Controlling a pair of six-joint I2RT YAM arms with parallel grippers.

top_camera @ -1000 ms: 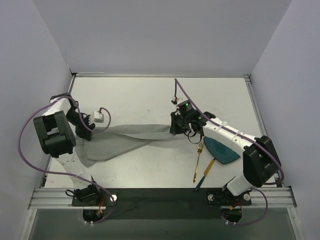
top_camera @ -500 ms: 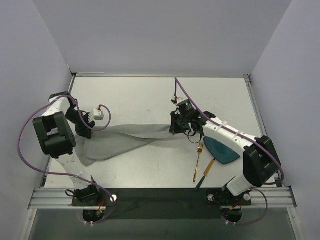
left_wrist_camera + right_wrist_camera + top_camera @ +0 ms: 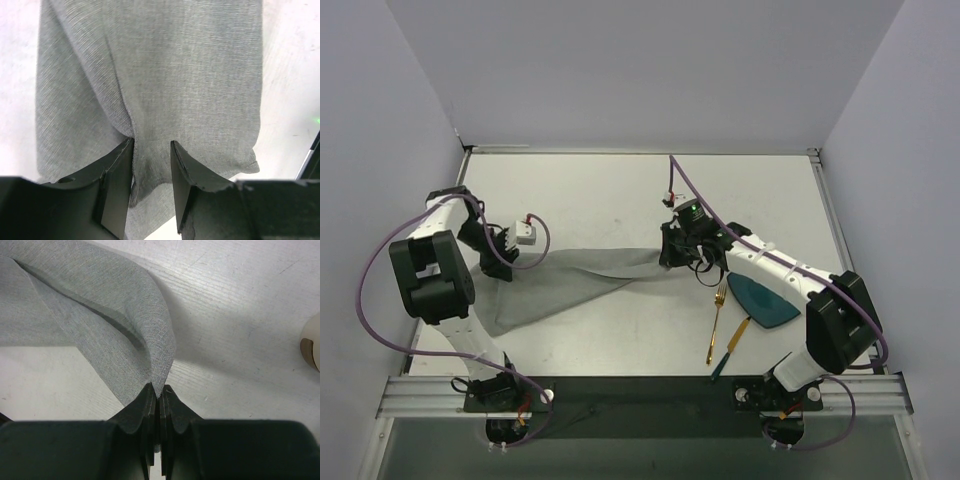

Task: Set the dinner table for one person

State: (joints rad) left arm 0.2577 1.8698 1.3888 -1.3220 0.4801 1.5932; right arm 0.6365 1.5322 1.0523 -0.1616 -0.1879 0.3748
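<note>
A grey cloth mat [image 3: 575,282] lies stretched and folded across the white dinner table [image 3: 600,190]. My right gripper [image 3: 668,256] is shut on the mat's right corner; in the right wrist view the jaws [image 3: 160,392] pinch a narrow fold of the mat [image 3: 90,320]. My left gripper [image 3: 505,265] is at the mat's left end. In the left wrist view its fingers [image 3: 117,182] stand a little apart with a corner of the mat [image 3: 165,75] loose between them. A teal plate [image 3: 765,300], a gold fork [image 3: 717,320] and a gold knife [image 3: 732,343] lie at the front right.
The plate sits partly under my right forearm [image 3: 780,268]. A white connector [image 3: 527,233] hangs on the left arm's purple cable. A beige rounded object [image 3: 312,347] shows at the right edge of the right wrist view. Grey walls close in on three sides.
My left arm has swung its wrist a little right and toward the front, shifting the gripper along the mat's left end. The right arm and the mat's right corner have not moved.
</note>
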